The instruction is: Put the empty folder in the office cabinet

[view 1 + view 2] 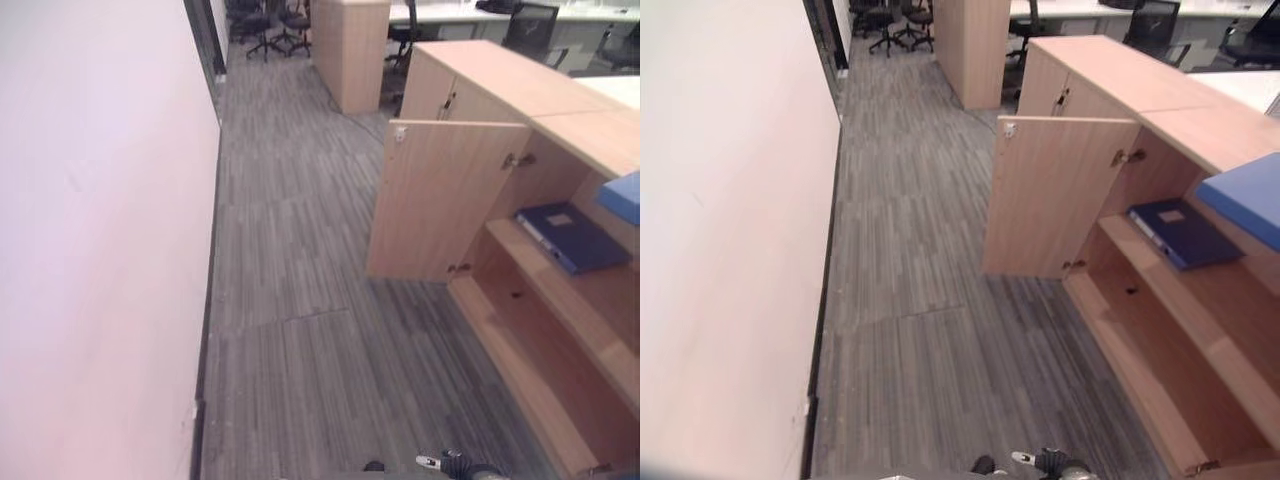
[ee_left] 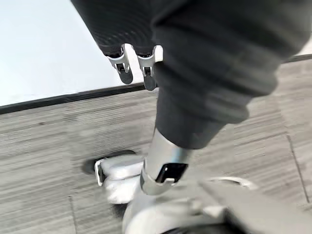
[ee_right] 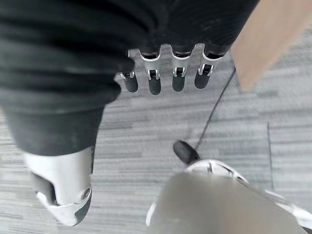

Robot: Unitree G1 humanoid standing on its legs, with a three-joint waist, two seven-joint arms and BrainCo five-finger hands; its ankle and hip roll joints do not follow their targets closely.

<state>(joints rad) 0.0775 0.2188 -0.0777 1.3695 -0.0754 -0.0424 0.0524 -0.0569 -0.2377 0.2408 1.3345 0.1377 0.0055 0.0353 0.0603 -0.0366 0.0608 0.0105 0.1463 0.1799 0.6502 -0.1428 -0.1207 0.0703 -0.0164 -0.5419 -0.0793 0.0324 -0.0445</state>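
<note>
From the left eye view, the office cabinet [image 1: 560,300] stands at the right with its door [image 1: 435,200] swung wide, and a dark blue folder [image 1: 572,236] lies flat on the upper shelf [image 1: 560,300], the lower shelf beneath bare; a lighter blue object [image 1: 622,195] sits above it at the frame's edge. The right eye view shows the same. In the left wrist view the left hand [image 2: 134,66] hangs over grey carpet [image 2: 44,146], fingers relaxed, holding nothing. The right wrist view shows the right hand [image 3: 165,78] likewise slack and empty. I judge the risk lies in the open door: turning away could clip it.
</note>
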